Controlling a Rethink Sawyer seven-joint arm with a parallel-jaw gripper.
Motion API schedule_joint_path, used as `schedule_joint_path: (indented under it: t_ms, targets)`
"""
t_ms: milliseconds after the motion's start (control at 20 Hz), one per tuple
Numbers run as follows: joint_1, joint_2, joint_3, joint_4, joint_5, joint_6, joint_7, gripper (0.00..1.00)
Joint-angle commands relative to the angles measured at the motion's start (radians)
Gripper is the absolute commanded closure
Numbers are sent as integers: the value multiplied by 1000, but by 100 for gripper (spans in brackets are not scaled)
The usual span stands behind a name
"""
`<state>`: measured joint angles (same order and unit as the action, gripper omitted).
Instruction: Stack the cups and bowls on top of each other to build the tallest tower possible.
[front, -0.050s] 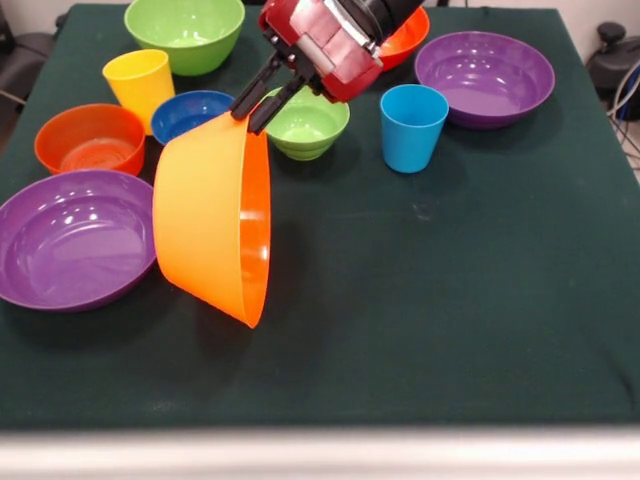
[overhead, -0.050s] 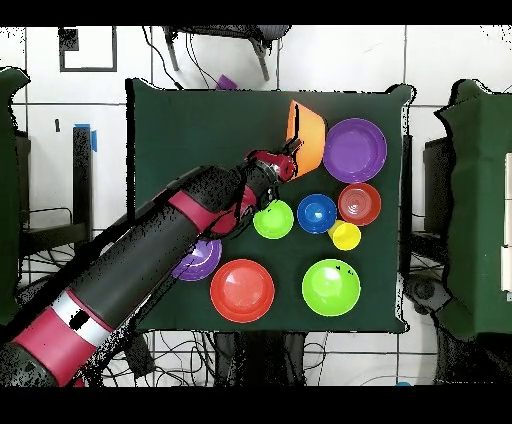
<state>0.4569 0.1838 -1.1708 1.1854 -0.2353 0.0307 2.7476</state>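
Your gripper (front, -0.050s: 258, 108) has its two black fingers clamped on the rim of the orange bowl (front, -0.050s: 205, 225), which is tipped on its side, opening turned toward the light blue cup (front, -0.050s: 412, 125) and lower edge down at the green cloth (front, -0.050s: 430, 300). The arm (overhead, -0.050s: 150, 265) reaches in at a slant, its red wrist above the bowl and its fingers angled down to the bowl's upper rim.

Just beside the orange bowl, on its closed side, lies a large purple bowl (front, -0.050s: 72, 238), seemingly touching it. Past that bowl stand a red-orange bowl (front, -0.050s: 90, 138), the yellow cup (front, -0.050s: 140, 85) and the small dark blue bowl (front, -0.050s: 190, 112). Behind the gripper sits a small green bowl (front, -0.050s: 310, 125), with the light blue cup near it. Farther from the orange bowl are a second purple bowl (front, -0.050s: 485, 75), a large green bowl (front, -0.050s: 185, 32) and another red-orange bowl (front, -0.050s: 408, 38), partly hidden by the wrist.
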Motion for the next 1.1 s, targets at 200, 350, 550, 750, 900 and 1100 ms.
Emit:
schedule_joint_path:
  t_ms: [200, 350, 550, 750, 900, 1100]
  targets:
    - [39, 77, 157, 43, 154, -58, 165, 100]
    - [42, 68, 171, 50, 169, -60, 150, 100]
    - [43, 54, 200, 56, 188, -62, 138, 100]
    - [47, 37, 235, 63, 201, -56, 130, 100]
    - [56, 25, 261, 67, 212, -43, 123, 100]
    - [66, 17, 285, 63, 224, -22, 115, 100]
